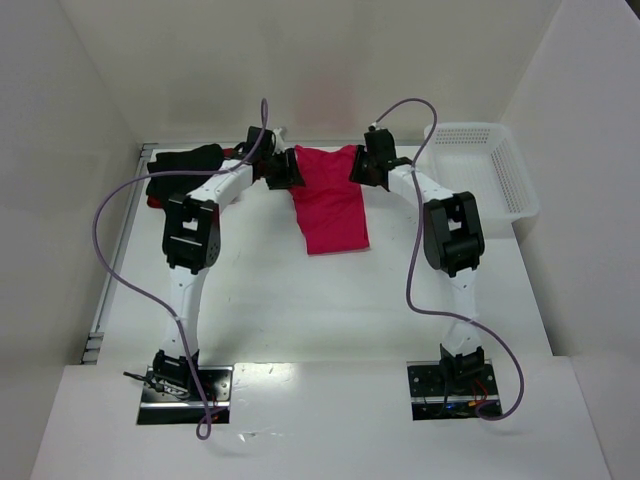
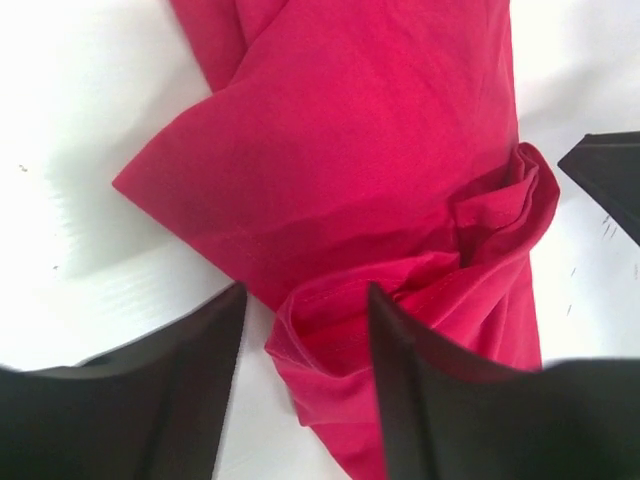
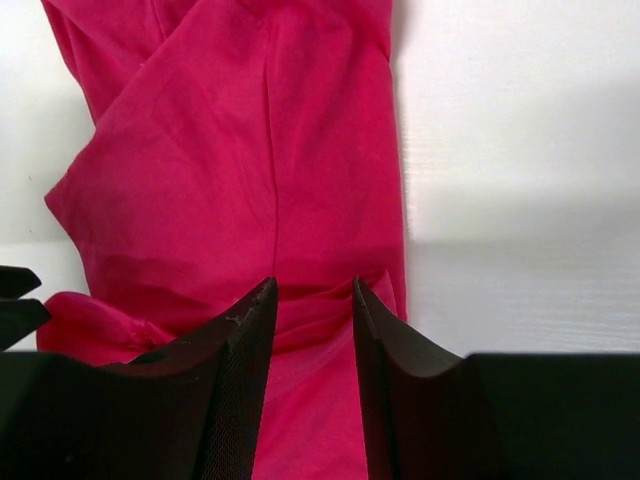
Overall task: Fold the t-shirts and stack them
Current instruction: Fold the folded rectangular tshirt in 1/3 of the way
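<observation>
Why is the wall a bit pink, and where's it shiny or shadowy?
Top external: faint pink glow on the back wall above the crimson-pink t-shirt, likely its reflection; white glare at the table's near edge. Left wrist: soft shadow left of the shirt. Right wrist: grey shadow band right of it.

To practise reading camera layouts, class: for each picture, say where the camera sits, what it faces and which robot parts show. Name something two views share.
Top view: above and behind the arm bases, looking down on the table, pink shirt and basket; both arms show.
Left wrist view: on the left wrist, looking down at the shirt's bunched end; the left gripper shows.
Right wrist view: on the right wrist, facing the same shirt; the right gripper shows.
Shared: both wrist views see that shirt.
</observation>
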Available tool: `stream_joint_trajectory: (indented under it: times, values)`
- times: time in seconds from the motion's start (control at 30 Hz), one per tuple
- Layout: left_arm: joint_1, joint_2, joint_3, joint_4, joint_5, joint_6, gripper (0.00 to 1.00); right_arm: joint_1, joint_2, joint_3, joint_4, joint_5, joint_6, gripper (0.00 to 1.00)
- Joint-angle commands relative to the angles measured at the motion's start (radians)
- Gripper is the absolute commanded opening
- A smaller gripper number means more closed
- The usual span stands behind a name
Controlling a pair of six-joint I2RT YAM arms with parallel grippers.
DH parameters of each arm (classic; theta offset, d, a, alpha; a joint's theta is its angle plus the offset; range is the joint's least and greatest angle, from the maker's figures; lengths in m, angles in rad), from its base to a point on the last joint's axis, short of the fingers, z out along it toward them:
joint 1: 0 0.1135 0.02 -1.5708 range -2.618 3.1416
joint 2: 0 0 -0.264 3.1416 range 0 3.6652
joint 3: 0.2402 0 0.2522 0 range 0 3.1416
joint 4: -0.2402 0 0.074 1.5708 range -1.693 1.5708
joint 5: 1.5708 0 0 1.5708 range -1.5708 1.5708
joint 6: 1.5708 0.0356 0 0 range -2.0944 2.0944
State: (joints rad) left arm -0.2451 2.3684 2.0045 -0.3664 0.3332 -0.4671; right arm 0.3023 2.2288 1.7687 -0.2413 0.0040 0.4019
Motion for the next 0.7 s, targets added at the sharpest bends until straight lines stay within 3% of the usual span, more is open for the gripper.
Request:
stream_joint_trajectory:
  times: [0.0,0.07,0.2,0.4,0.67]
  values:
    - [0.013,-0.076,-0.025,0.018,-0.002,0.005,0.62,0.001,-0.017,0.040,-0.001,0.001,-0.009,0.42]
    - [0.026,-0.125,-0.119,0.062,-0.002,0.005,0.67,0.001,-0.049,0.008,0.022,0.010,-0.009,0.43]
    - [0.049,-0.244,-0.262,0.112,0.076,0.019,0.67,0.001,-0.122,-0.084,0.063,-0.027,-0.050,0.42]
    - [0.015,-0.232,-0.334,0.123,0.148,0.058,0.45,0.001,-0.120,-0.132,0.092,-0.137,-0.051,0.21]
    - [-0.025,-0.118,-0.230,0.156,0.208,0.030,0.33,0.001,-0.054,-0.083,0.083,-0.168,-0.051,0.17]
